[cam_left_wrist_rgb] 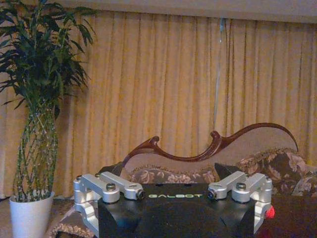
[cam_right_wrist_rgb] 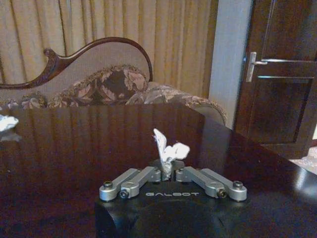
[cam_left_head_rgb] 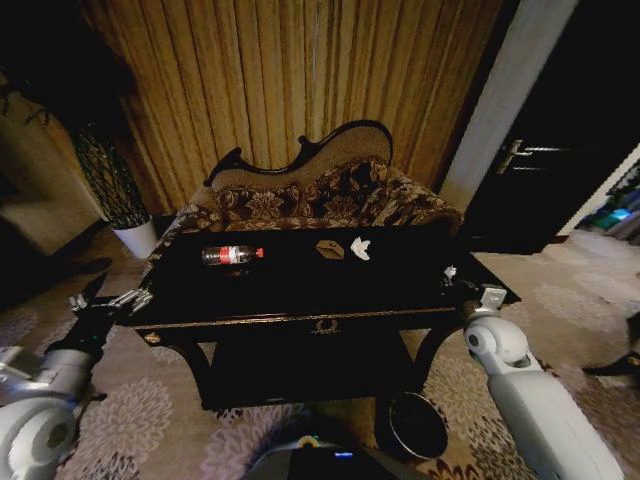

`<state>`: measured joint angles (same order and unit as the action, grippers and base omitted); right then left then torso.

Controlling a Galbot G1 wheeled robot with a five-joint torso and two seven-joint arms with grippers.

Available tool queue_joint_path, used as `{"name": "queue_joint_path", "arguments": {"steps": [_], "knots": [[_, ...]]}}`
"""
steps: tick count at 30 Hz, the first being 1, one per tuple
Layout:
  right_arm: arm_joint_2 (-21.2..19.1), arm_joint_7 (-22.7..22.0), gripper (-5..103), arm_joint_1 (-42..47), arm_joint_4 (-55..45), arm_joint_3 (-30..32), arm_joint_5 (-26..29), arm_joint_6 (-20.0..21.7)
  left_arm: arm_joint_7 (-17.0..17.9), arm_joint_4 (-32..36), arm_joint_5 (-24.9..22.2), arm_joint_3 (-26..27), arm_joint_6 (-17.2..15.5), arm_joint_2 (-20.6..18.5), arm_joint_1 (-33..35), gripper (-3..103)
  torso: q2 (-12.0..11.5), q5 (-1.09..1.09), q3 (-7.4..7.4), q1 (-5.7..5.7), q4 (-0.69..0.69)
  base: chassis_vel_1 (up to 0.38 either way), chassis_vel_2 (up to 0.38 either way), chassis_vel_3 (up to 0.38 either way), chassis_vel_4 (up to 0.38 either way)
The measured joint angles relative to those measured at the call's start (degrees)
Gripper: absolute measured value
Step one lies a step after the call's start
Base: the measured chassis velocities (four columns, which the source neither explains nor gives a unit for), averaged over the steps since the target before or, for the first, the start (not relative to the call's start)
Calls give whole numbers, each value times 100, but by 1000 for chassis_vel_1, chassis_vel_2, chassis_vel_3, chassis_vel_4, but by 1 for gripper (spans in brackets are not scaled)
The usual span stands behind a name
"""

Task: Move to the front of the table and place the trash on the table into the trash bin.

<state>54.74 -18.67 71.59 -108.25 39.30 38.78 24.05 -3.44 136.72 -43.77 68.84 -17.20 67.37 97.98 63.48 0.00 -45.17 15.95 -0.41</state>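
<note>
The glossy black table (cam_left_head_rgb: 300,300) carries a clear bottle (cam_left_head_rgb: 232,254) with a red label lying toward its left. A small brown box (cam_left_head_rgb: 329,249) and a white crumpled scrap (cam_left_head_rgb: 360,248) lie near the middle. My right gripper (cam_left_head_rgb: 455,280) rests at the table's right end. In the right wrist view this gripper (cam_right_wrist_rgb: 168,173) is shut on another white scrap (cam_right_wrist_rgb: 168,148) that sticks up between the fingers. My left gripper (cam_left_head_rgb: 106,300) hovers open off the table's left front corner; its wrist view shows it (cam_left_wrist_rgb: 173,192) spread wide with nothing in it. The trash bin (cam_left_head_rgb: 417,425) stands on the floor under the table's right front.
A floral sofa (cam_left_head_rgb: 320,195) with a curved back stands right behind the table, before gold curtains. A plant in a white pot (cam_left_head_rgb: 137,238) is at the far left. A dark door (cam_left_head_rgb: 560,160) is at the right. Patterned carpet (cam_left_head_rgb: 180,420) covers the floor in front.
</note>
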Motion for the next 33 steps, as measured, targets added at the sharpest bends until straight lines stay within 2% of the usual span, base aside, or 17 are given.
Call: {"name": "queue_joint_path", "arguments": {"steps": [1, 6, 8, 12, 17, 23, 27, 33], "knots": [[-3, 5, 2, 7, -42, -1, 0, -63, 0, -3, 0, 0, 2, -1, 0, 100, 0, 0, 0, 0, 0, 0, 0, 0, 0], [-19, 106, 1, 42, -192, -1, 0, -300, 0, -10, 0, 0, 6, -4, -2, 100, 0, -1, 0, 0, 0, 0, 0, 0, 0], [-20, 320, 1, 111, -321, 21, -24, -531, 0, -10, 0, -4, 9, -3, -1, 100, 0, 0, 0, 0, 0, 0, 0, 0, 0], [-21, 513, 1, 220, -549, 74, 28, -709, -1, -10, 0, -5, 13, 0, -1, 100, 0, 0, 0, 0, 0, 0, 0, 0, 0], [-2, 1085, 1, 512, -1075, 160, 314, -1173, -28, -29, 0, -4, 117, 2, 0, 100, 0, -1, 1, 0, 1, 0, 0, 0, 0], [39, 1376, 1, 855, -1516, 242, 555, -1237, -37, -40, -36, 30, 156, -13, 10, 100, 0, 0, 1, 0, 0, 0, 0, 0, 0], [131, 1568, 1, 1173, -1857, 325, 449, -1243, -46, -66, -96, 35, 276, -16, -16, 100, 1, -1, 0, 0, 0, 0, 0, 0, 0], [222, 1588, 1, 1370, -2064, 384, 321, -1205, -58, -88, -174, 57, 324, -30, -34, 100, 0, -1, 1, 0, 0, 0, 0, 0, 0]]}}
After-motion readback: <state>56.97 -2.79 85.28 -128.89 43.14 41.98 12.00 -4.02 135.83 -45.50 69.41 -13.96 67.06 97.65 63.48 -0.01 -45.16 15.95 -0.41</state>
